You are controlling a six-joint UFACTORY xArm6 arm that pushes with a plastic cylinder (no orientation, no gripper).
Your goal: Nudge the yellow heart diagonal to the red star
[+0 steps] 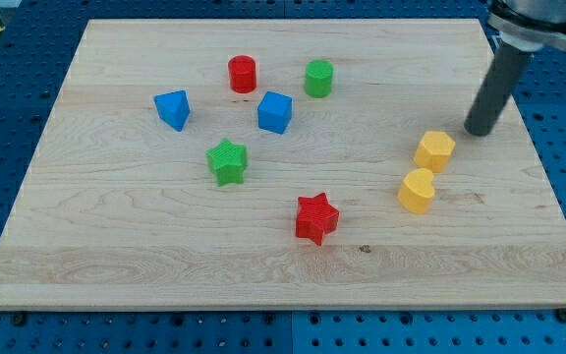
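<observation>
You have the wooden bench (116, 256) filling nearly the whole view, and on it eight small blocks. There are no fingers on this arm to report as open, closed or gripping; it ends in a plain dark rod, and my tip (480, 132) rests on the bench near the view's upper right.

Take everything from that tip. Just beside it, down and toward the view's left, sits the yellow hexagon-like block (434, 150) (not touching the tip, as far as you can tell). Just beyond that block, touching it or very nearly so, lies the yellow heart (417, 191), the one you want. Farther off on the same slant is the red star (316, 217), clearly apart from the heart, lower and toward the view's left of it.

The rest lie well away toward the view's left: the green star (228, 161), the blue cube (275, 112), the blue wedge-shaped block (173, 109), the red cylinder (243, 74) and the green cylinder (318, 78).

By my reading, the nudge has hardly begun: the heart stands well off from the star, and the tip has no contact with it. You still have to get the tip round the other yellow block, behind the heart, and push it toward a corner of the star.
</observation>
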